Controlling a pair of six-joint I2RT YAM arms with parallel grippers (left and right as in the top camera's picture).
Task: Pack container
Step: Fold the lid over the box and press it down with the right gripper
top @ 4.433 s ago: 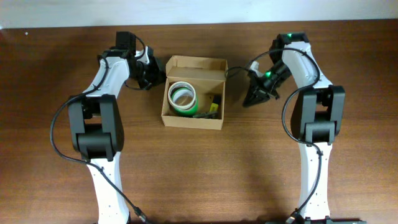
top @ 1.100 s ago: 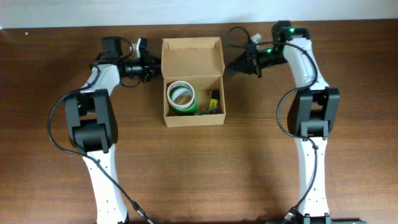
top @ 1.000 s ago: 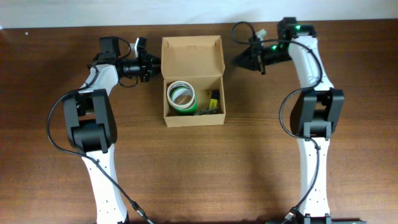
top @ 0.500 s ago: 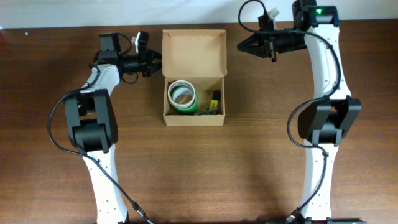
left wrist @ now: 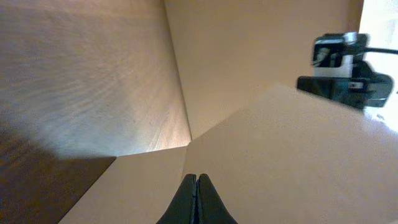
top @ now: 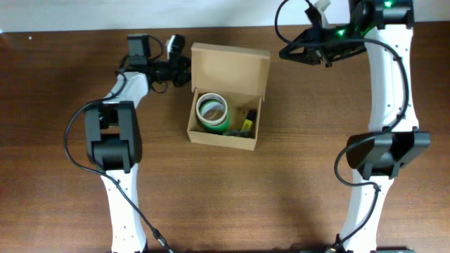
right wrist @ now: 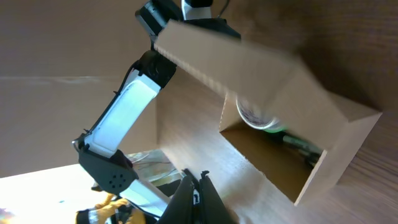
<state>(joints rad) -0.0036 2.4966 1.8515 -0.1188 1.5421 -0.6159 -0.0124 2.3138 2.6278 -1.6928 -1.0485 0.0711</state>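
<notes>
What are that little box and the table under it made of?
The container looks like plain tan cardboard: matte, unprinted, thin walls with a folded flap. The table looks like dark brown wood or wood-grain laminate, with a slight sheen; streaky grain shows, but which one is unclear.

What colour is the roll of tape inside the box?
The tape roll is white on top, green below; the overhead view shows it best.

We see a plain tan container point(top: 230, 63) on a dark brown, wood-grained table point(top: 232, 197). Inside, the tape roll point(top: 213, 100) is white and green, beside a yellow item point(top: 247, 125). The arms point(top: 365, 204) are white with black joints.
</notes>
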